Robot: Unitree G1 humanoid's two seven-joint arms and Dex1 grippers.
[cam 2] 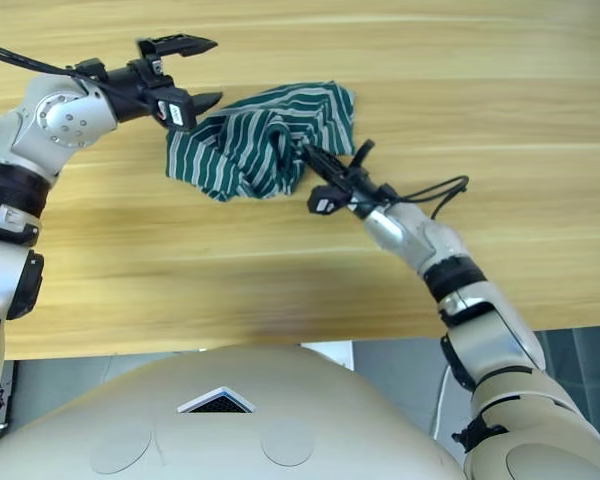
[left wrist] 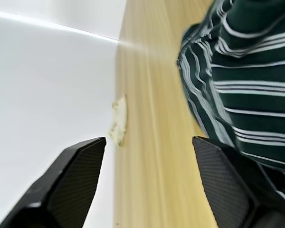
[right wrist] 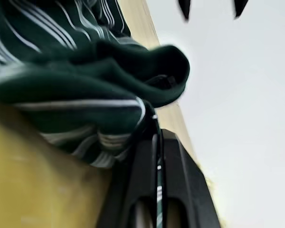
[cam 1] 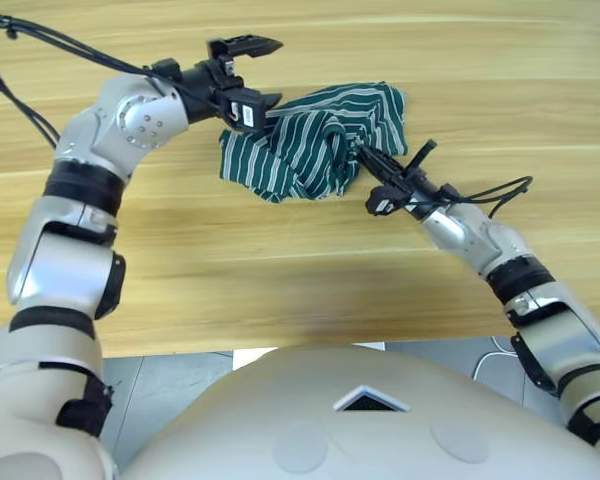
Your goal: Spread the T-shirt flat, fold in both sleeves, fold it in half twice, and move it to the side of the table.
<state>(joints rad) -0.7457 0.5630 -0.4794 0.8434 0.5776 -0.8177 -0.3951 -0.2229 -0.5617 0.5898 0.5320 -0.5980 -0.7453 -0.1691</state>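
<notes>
Between the two pincers, the T-shirt [cam 1: 315,140] lies bunched on the table [cam 1: 280,260]. The right pincer [cam 1: 365,155] is clamped on a fold. The left pincer [cam 1: 270,70] is spread wide, just beside the cloth. An opposite edge should be gripped, then the shirt drawn apart evenly.

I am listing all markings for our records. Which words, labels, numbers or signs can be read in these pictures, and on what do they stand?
No text can be read in these pictures.
White stickers on the left gripper: too small to read.
T-shirt: stripes only, no print to be seen.
Table: no writing to be seen.
</notes>
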